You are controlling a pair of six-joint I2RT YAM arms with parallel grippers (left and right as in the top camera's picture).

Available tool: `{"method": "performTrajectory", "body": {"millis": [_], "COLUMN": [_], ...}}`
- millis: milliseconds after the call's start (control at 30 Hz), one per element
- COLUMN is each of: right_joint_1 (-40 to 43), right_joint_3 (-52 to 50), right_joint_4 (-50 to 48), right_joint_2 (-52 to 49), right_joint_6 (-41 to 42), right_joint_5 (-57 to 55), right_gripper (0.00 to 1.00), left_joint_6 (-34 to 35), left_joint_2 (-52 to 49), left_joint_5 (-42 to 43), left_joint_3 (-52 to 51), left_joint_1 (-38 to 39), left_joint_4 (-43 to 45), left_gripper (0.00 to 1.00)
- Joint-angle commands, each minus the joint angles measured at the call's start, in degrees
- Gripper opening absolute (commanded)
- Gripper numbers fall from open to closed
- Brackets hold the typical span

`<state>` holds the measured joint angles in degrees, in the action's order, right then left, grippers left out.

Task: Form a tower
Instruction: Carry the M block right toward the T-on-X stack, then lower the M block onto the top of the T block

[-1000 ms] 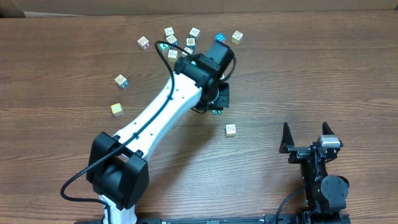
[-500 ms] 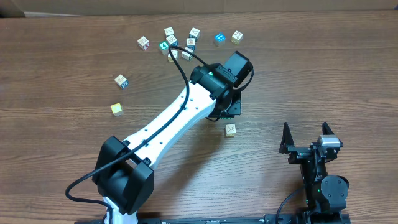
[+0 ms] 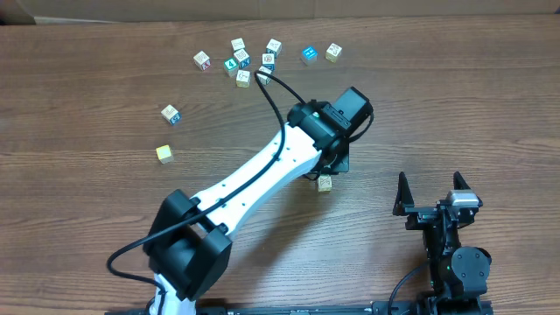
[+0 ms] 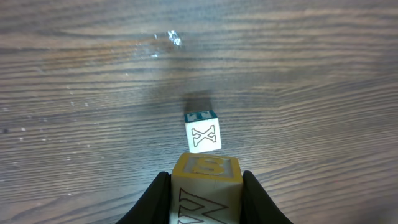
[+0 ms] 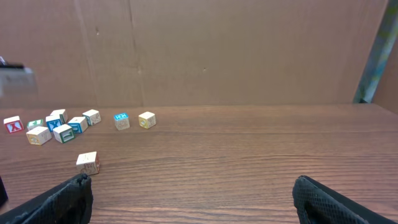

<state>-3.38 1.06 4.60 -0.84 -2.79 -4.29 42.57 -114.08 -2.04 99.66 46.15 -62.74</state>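
Found left gripper (image 4: 205,190) clamped on S cube (image 4: 206,169), X cube (image 4: 203,136) just ahead of it. Noted right gripper (image 5: 193,194) gaping, empty (parked). Judged no stacking done yet.

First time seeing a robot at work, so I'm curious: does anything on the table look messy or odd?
Nothing broken or spilled. The loose cubes at the far side lie scattered at odd angles, and one X cube sits alone, just beyond the S cube clamped in the left pincer.

left gripper (image 4: 206,198) clamped, arm stretched forward; right gripper (image 3: 429,191) spread wide
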Motion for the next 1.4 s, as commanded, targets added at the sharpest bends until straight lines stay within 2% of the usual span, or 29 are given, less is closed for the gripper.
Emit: {"method": "performTrajectory", "body": {"millis": [0,300,900,1133,1367], "right_joint_1": [0.17,0.17,0.17,0.17,0.17], "right_joint_3": [-0.61,-0.61,-0.61,-0.61,-0.61], "right_joint_4": [-0.2,-0.2,-0.2,-0.2,-0.2], "right_joint_2": [0.68,0.68,0.68,0.68,0.68], "right_joint_6": [-0.11,-0.11,-0.11,-0.11,-0.11], "right_joint_5": [0.11,0.11,0.11,0.11,0.11], "right_gripper": [1.0,1.0,1.0,1.0,1.0], "left_joint_6": [1.66,7.26,11.69,11.69,11.67], "left_joint_2": [-1.88,-2.82,-2.84,-2.84,-2.84], "left_joint_5": [-1.16,-1.51,-8.0,-8.0,-8.04], "left_joint_3": [-0.2,-0.2,-0.98,-3.98,-4.7], "left_joint_1": [0.55,1.03,3.5,3.48,3.5], "left_joint_4": [0.28,0.22,1.31,4.13,5.42], "left_gripper": [0.04,0.04,0.05,0.09,0.05]}}
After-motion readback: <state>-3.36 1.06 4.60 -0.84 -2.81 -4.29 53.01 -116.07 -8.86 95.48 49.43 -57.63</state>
